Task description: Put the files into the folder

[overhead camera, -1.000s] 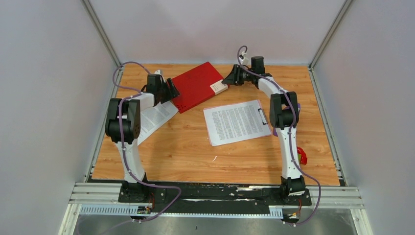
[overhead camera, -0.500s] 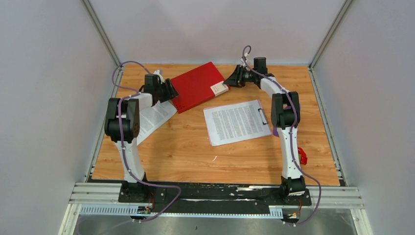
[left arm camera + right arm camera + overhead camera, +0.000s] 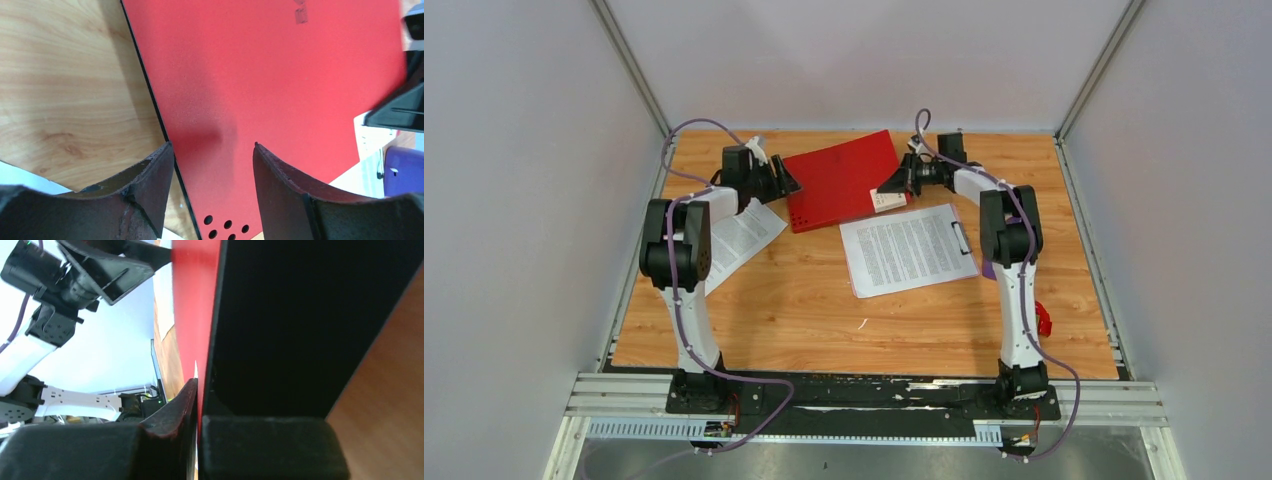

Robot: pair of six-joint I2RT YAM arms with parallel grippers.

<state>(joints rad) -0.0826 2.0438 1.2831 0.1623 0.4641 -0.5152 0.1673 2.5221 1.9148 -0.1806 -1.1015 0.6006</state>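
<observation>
The folder [image 3: 839,180] is found by the far edge of the desk [image 3: 804,300], its labelled corner clamped by the right pincer [image 3: 888,187], probably for opening the cover; the left pincer [image 3: 788,183] is spread open, empty, astride its left edge.

Two slender robot arms, the left arm [image 3: 692,335] and right arm [image 3: 1016,320], have white shells and bulky black joint housings. A purple cable [image 3: 696,122] trails along each. The left gripper [image 3: 214,150] has thick, scuffed black fingers [image 3: 145,190].
</observation>
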